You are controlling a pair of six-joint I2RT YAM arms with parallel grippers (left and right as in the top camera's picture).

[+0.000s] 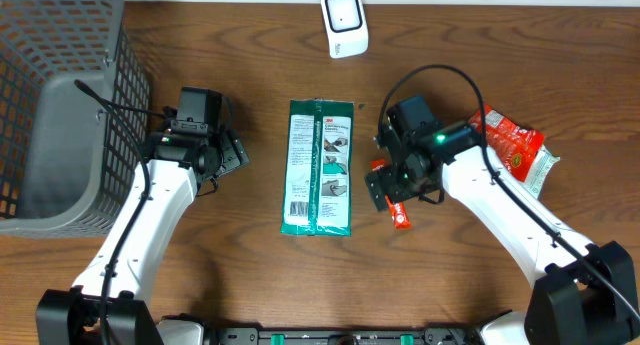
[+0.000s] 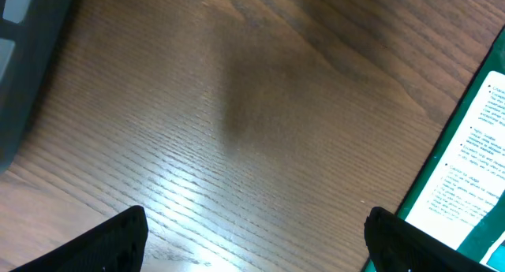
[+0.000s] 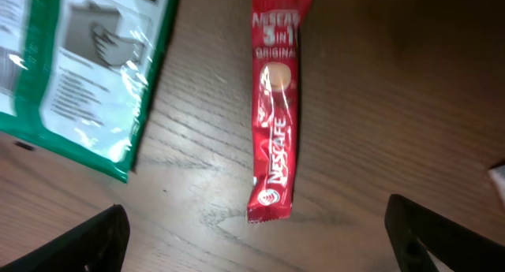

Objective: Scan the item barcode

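1. Surface (image 1: pixel 250 45): dark wood-grain, fills the overhead view and carries all items below.
2. Basket (image 1: pixel 60 105): grey mesh, upper left of overhead.
3. Left arm (image 1: pixel 150 215): lower left. Left jaws spread wide over bare wood, nothing between them. Edge of item 5 shows at the right of its wrist view.
4. Right arm (image 1: pixel 500 210): lower right, head right of centre. Right jaws spread wide, pinching nothing.
5. Green pack (image 1: pixel 320 165): flat, centre of overhead, long axis up-down, printed label up.
6. Red snack bag (image 1: pixel 515 145): right of overhead, behind the right arm.
7. Scanner (image 1: pixel 343 23): white, top centre, well apart from both arms.
8. Nescafé stick (image 3: pixel 274 114): red sachet, flat on the surface, prob. the task item. It peeks out under the right jaws just right of centre in overhead. In the right wrist view it runs from top centre down to near the bottom. Its lower end sits between the two fingers, touching neither.

Step in hand (est.): pick the stick. Approach notes:
- Come straight down and keep it centred in the gap.
- Close across the narrow width.
- The foil is thin and prob. slippery, so pinch low at the surface.
- Stay clear of item 5 nearby.
- No barcode seen on the up face, so expect to turn the stick toward the scanner.
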